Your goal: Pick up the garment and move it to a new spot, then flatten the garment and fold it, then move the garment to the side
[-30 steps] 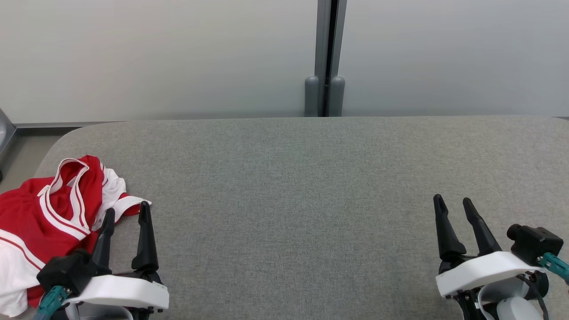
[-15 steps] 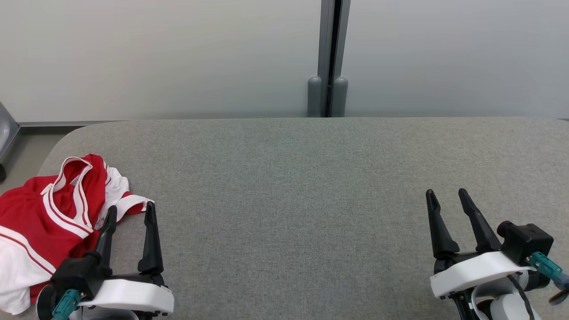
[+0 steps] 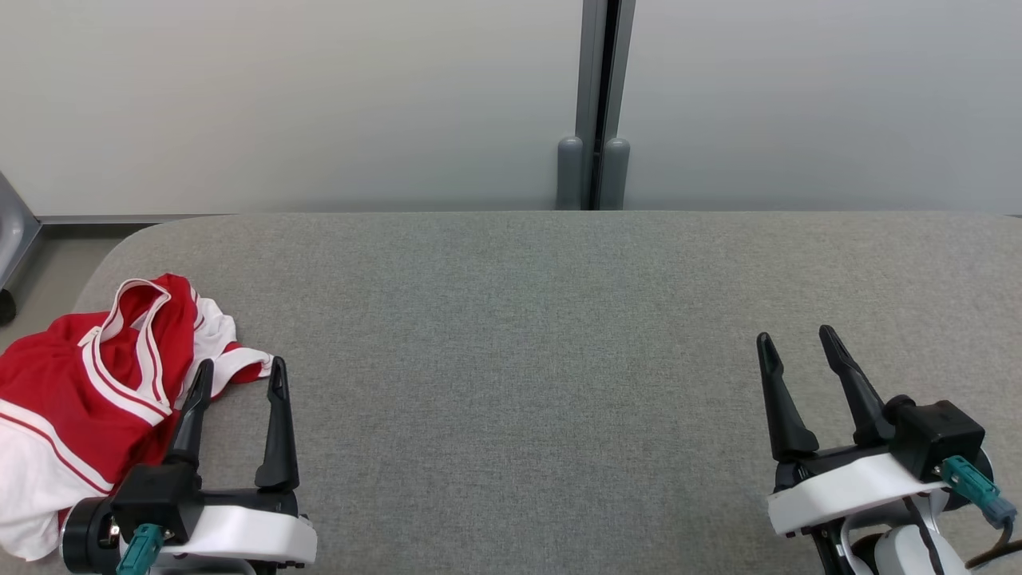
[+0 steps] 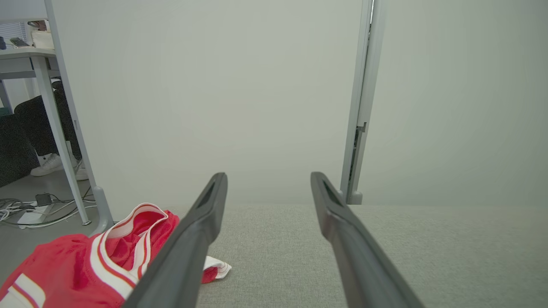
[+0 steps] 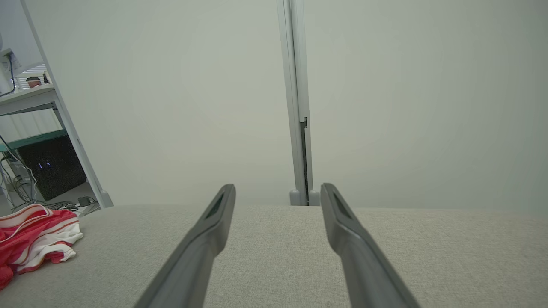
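In the head view the red-and-white garment (image 3: pixel 80 375) lay crumpled at the lower left of the frame on the grey tabletop (image 3: pixel 519 359), with the left claw (image 3: pixel 241 365) spread open just beside its white sleeve and the right claw (image 3: pixel 795 335) open over bare fabric at the lower right. The left wrist view added a desk leg (image 4: pixel 58 128), floor cables (image 4: pixel 17 207) and a person's white shoe (image 4: pixel 47 164) in its left part, while the right wrist view showed a dark computer case (image 5: pixel 51 167) there. Pale partition panels (image 3: pixel 279 104) joined by a grey post (image 3: pixel 604 104) stood behind the tabletop.
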Motion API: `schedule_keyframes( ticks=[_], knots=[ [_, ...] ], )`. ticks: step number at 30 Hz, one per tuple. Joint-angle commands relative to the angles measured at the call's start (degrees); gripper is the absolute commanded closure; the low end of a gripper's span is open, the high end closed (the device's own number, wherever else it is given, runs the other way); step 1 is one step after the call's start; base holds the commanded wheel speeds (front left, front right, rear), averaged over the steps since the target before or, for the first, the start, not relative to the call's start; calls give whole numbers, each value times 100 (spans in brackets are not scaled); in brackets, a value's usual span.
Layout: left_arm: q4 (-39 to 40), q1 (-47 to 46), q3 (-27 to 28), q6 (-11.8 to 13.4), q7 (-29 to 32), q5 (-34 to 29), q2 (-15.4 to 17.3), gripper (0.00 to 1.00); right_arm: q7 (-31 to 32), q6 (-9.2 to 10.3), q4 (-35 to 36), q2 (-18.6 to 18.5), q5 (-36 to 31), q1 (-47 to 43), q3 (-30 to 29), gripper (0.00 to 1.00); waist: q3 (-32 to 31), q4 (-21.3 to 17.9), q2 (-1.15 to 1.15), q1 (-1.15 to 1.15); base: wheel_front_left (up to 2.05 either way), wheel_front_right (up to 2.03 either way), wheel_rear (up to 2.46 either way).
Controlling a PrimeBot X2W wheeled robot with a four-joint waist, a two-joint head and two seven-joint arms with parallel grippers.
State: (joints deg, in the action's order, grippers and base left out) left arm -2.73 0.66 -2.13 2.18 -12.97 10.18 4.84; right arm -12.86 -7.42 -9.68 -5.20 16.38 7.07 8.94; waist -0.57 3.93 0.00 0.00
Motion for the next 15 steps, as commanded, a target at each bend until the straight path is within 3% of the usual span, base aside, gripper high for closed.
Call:
schedule_keyframes(
  ticks=[1, 15],
  knots=[
    [48, 6, 6, 36, -38, -126, 39, 0, -54, -11, 61, -40, -132, 57, 16, 0, 0, 5, 0, 0, 0, 0, 0],
    [124, 54, 11, 13, -192, -715, 18, 0, -208, -12, 112, -19, -589, 38, 74, 0, -19, 59, 0, 0, 0, 0, 0]
  ],
)
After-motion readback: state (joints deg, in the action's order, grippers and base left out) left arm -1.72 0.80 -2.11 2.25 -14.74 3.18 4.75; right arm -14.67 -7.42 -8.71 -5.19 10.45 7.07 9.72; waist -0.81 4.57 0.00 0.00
